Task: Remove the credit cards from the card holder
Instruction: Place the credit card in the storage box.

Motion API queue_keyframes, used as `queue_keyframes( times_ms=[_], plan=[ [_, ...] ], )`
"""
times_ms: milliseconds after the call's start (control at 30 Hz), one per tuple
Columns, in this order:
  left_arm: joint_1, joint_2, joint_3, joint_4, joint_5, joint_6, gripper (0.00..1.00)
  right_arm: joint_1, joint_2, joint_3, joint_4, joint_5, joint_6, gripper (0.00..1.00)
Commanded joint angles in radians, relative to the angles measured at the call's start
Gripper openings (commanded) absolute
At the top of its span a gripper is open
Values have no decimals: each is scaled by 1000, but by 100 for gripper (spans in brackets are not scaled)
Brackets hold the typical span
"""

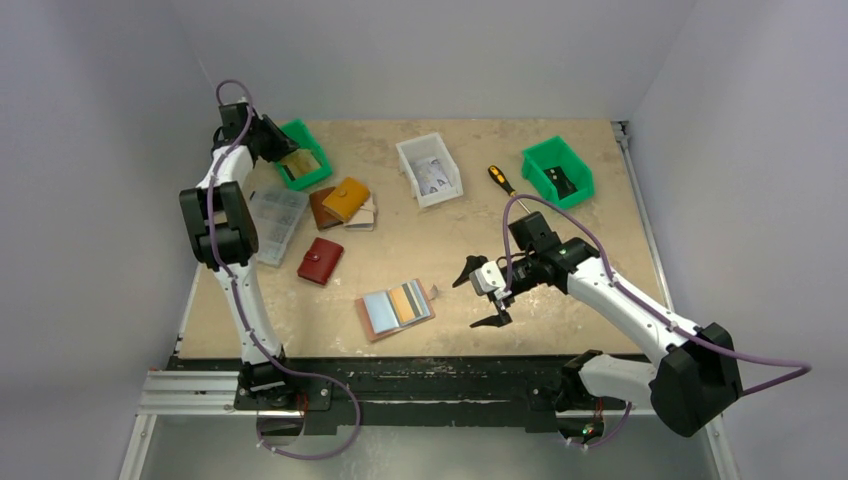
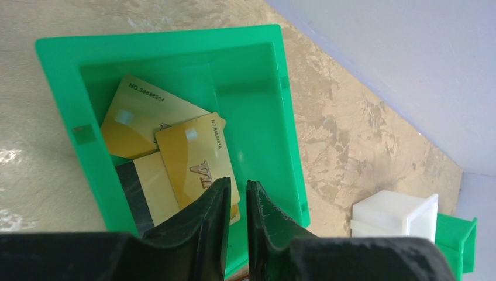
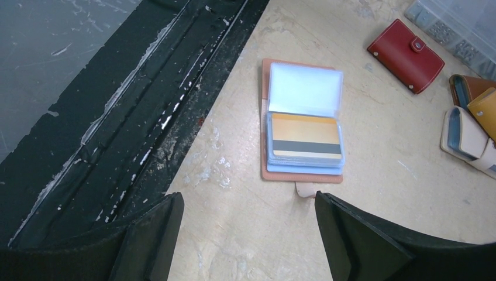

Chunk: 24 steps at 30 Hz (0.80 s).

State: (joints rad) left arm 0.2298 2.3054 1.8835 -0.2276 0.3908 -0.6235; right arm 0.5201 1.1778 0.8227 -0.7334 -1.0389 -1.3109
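Note:
The card holder (image 1: 395,308) (image 3: 301,120) lies open and flat near the table's front edge. A tan-gold credit card with a dark stripe (image 3: 306,136) shows in its top clear sleeve, over light blue sleeves. My right gripper (image 1: 480,293) (image 3: 247,199) hovers open just right of the holder, with nothing between its fingers. My left gripper (image 1: 275,140) (image 2: 238,186) hangs over the far-left green bin (image 2: 158,38). Its jaws stand a narrow gap apart and hold nothing. Three gold credit cards (image 2: 193,161) lie in that bin.
A white bin (image 1: 428,168) (image 2: 395,213) and a second green bin (image 1: 557,170) stand at the back, with a screwdriver (image 1: 500,178) between them. A red pouch (image 1: 320,260) (image 3: 405,55), a mustard wallet (image 1: 346,198) and a clear organiser box (image 1: 275,222) lie at left.

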Motion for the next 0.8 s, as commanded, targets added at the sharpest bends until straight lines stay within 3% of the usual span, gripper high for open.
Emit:
queue_keyframes(
  times_ms=[0, 167, 367, 500, 567, 600, 767],
  plan=[
    [8, -88, 66, -79, -66, 62, 21, -5, 2, 38, -9, -17, -19, 92],
    [6, -213, -6, -81, -151, 110, 23, -5, -8, 35, -6, -7, -19, 92],
    [9, -566, -366, 129, -178, 120, 28, -16, -26, 35, -6, 1, -18, 93],
    [23, -791, -622, 261, -129, 73, 55, -42, -30, 35, -10, 7, -16, 93],
    [34, -896, -748, 292, -133, 22, 88, -64, -30, 35, -12, 9, -16, 93],
    [35, -959, -802, 293, -142, -7, 98, -76, -32, 36, -13, 8, -16, 93],
    [36, -1127, -1037, 360, 1, -107, 100, -141, -39, 33, -18, 4, -16, 94]
  ],
)
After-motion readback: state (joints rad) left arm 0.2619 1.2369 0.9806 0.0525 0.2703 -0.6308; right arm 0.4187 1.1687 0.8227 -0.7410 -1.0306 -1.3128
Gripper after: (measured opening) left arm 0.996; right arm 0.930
